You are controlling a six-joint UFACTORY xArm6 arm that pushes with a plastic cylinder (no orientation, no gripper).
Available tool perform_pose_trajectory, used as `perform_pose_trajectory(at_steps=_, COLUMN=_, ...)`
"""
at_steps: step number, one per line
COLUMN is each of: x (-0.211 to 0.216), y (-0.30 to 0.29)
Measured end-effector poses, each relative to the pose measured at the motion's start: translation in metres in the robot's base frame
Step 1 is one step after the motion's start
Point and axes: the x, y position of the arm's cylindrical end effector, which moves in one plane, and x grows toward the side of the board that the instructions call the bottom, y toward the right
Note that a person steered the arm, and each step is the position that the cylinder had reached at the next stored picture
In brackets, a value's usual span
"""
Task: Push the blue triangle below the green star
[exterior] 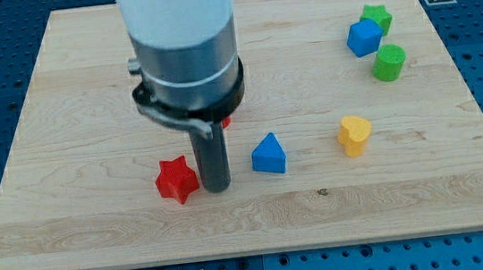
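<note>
**Our tip sits left of the blue triangle**

We carry no hand — just a dark rod, so nothing is held. Our tip [216, 188] rests on the wooden counter [101, 249], between the red star [176, 180] touching its left and the blue triangle [269, 155] just to its right. The triangle is a solid, bright-blue wedge, apex up. The green star [377, 18] lies well apart at the view's top right, beside a blue cube [363, 38] and a green cylinder [389, 62]; a yellow heart [355, 134] sits lower.

my tip [216, 188] between red star [176, 180] and blue triangle [269, 155], just beside star | green star [378, 18] at view's upper right, touching blue cube [363, 38] | green cylinder [389, 62], yellow heart [355, 133] on counter [82, 71]
</note>
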Motion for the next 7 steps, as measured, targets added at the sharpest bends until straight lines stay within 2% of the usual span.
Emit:
perform_pose_trajectory(at_steps=1, x=0.015, y=0.004)
perform_pose_trajectory(at_steps=4, x=-0.002, y=0.056)
perform_pose_trajectory(at_steps=7, x=-0.081, y=0.063)
